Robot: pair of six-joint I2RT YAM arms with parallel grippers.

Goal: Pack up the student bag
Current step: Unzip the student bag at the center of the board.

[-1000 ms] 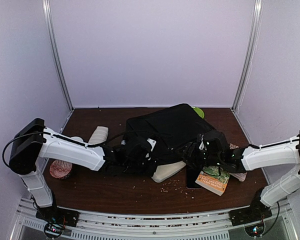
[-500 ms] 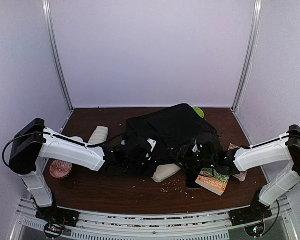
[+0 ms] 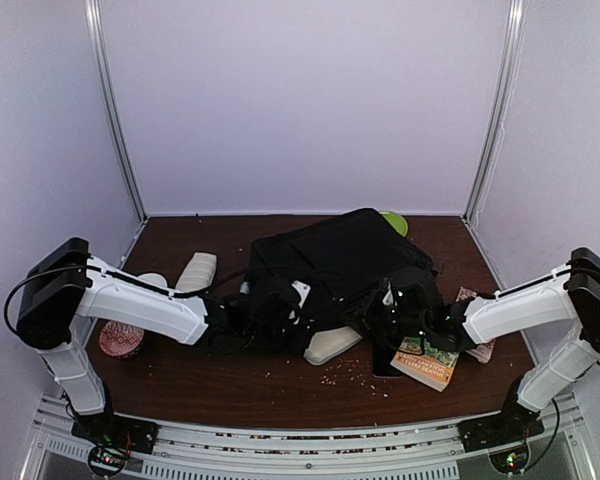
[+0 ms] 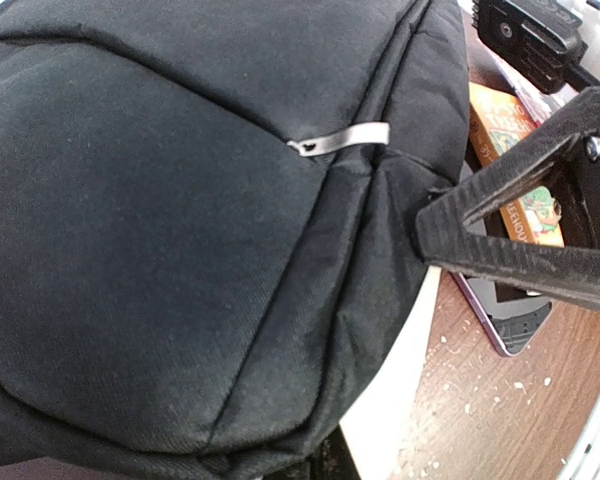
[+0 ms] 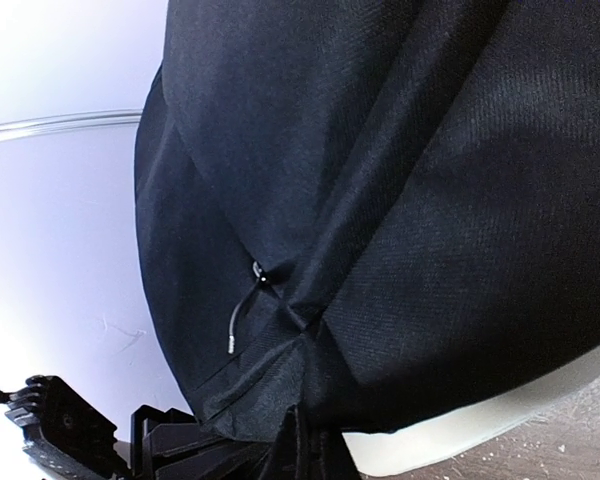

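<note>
Your left gripper [image 4: 427, 222] is closed on a fold of fabric at the near edge of the student bag [image 3: 330, 255]. From the left wrist camera you see only the black fingertips, closed at the bag's near edge far below the silver zipper pull [image 4: 340, 138]. Your right gripper [image 5: 302, 425] is closed too, pinching the bag's black cloth so that the fabric gathers to a point between its fingers, with a thin zipper cord [image 5: 242, 318] hanging just above the pinch. You have the bag lying flat in the middle of the brown counter [image 3: 230, 385], and both arms reach in from the sides to its near edge, the left one toward the left part and the right one toward the right. That near edge rests over a pale beige pouch [image 3: 332, 346], which sticks out from under it toward you. A second beige pouch [image 3: 196, 270] lies apart, left of the bag. Right of the first pouch you have a dark flat device [image 3: 383, 356] and, just beside it, a book with an orange and green cover [image 3: 427, 363]. A green object [image 3: 397, 222] peeks out behind the bag's far right corner. A round container [image 3: 120, 338] stands near the counter's left edge, and pale crumbs [image 3: 345, 372] are scattered in front of the bag.
</note>
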